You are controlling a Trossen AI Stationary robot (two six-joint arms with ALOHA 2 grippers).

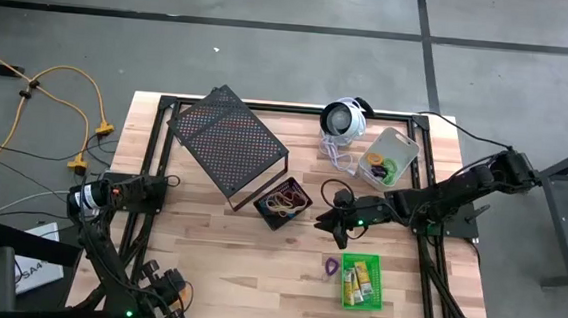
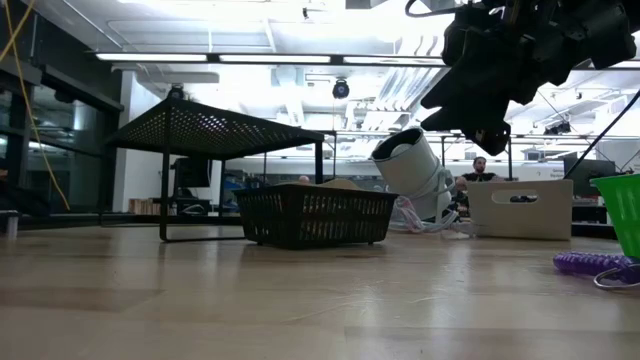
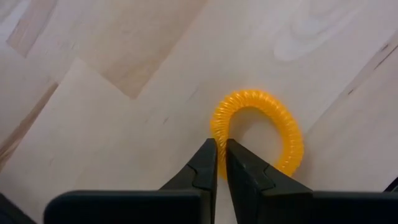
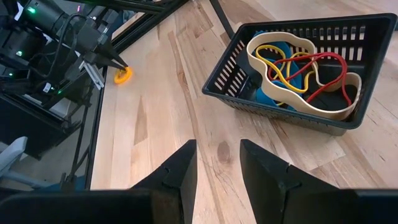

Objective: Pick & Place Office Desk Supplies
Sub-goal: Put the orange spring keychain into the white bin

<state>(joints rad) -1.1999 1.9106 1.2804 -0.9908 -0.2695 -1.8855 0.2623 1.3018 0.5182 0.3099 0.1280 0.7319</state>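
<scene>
the left gripper [image 3: 217,163] is down at the near left corner of the table, its fingers drawn nearly together on one side of the orange loop [image 3: 258,130], which lies flat on the bare wood; the strand looks pinched between the tips while the rest of the ring curves away ahead and to one side, so the loop sits off-centre from the pincer and will likely dangle from that one nipped point if lifted. from the right wrist view the same loop shows as a small orange spot [image 4: 123,75] at the tip of the left gripper [image 4: 111,60], well apart from the black bin [image 4: 298,68] that already holds tangled bands in red, yellow, cream and blue. that is the relation the coming move turns on, as i judge it: the black bin [image 1: 283,203] lies up the table and toward the middle from the left arm's corner, just beside the foot of the black mesh rack [image 1: 227,140], so the carry would have to travel away from the near edge and inward. the right gripper [image 4: 216,163] hovers near the table's middle, fingers parted with nothing between them, much nearer the bin than the left one is, and close to the purple loop [image 1: 330,266] lying beside the green bin [image 1: 361,282] with its yellow pieces
</scene>
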